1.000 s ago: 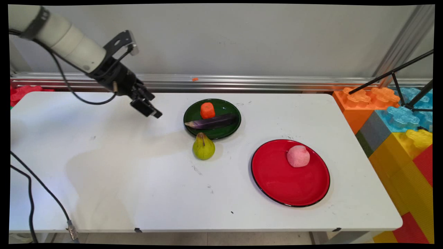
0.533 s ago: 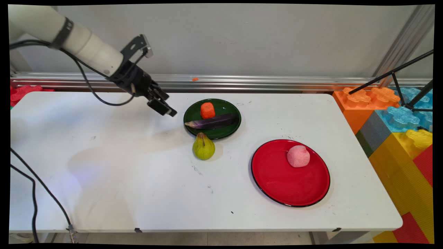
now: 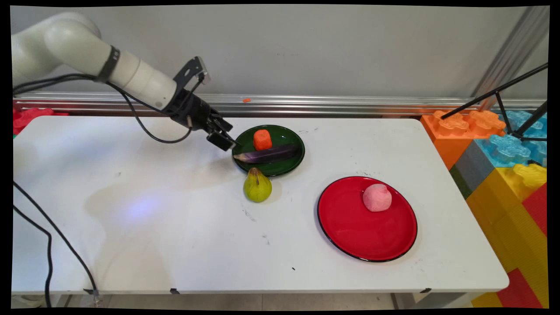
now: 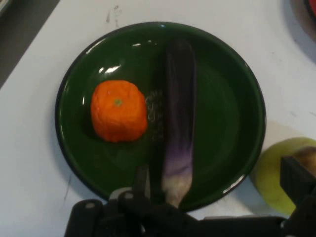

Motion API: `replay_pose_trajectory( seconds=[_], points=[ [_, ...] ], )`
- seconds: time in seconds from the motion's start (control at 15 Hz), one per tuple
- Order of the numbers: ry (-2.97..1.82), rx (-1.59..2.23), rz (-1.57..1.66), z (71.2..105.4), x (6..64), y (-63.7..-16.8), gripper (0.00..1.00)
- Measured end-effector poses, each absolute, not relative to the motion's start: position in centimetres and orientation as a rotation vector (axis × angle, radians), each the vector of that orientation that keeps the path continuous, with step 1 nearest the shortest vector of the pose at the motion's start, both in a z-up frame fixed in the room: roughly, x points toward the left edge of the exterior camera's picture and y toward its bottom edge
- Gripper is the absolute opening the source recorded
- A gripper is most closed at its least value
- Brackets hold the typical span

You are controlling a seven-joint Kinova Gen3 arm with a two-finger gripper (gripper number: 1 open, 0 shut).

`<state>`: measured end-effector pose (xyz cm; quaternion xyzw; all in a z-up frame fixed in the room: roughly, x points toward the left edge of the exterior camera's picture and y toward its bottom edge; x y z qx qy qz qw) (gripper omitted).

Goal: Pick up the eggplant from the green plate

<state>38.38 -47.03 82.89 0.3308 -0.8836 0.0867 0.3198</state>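
My black gripper (image 3: 227, 141) hovers at the left rim of a dark green plate (image 3: 289, 164) at the back middle of the table, open and holding nothing. On the plate lie an orange fruit (image 3: 262, 139) and a purple eggplant (image 3: 269, 154). In the hand view the green plate (image 4: 232, 123) fills the picture, with the orange fruit (image 4: 119, 111) on its left and the eggplant (image 4: 178, 113) running down its middle toward the gripper (image 4: 192, 197). A green pear (image 4: 276, 177) shows at the lower right, partly behind one finger (image 4: 298, 180).
The pear (image 3: 257, 187) stands on the table just in front of the green plate. A red plate (image 3: 350, 227) with a pink fruit (image 3: 377, 197) lies at the front right. Big coloured blocks (image 3: 503, 166) and a black tripod (image 3: 503, 94) stand past the table's right edge.
The arm has swung to the right, carrying the gripper from the table's back left to the green plate's left rim. Nothing on the table has moved.
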Motion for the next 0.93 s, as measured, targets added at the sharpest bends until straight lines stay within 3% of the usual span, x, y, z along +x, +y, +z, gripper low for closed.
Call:
replay_pose_trajectory(
  seconds=[0.93],
  points=[
    [-2.302, 0.897, 0.197, 77.3, 38.1, -49.8, 1.00]
  ],
)
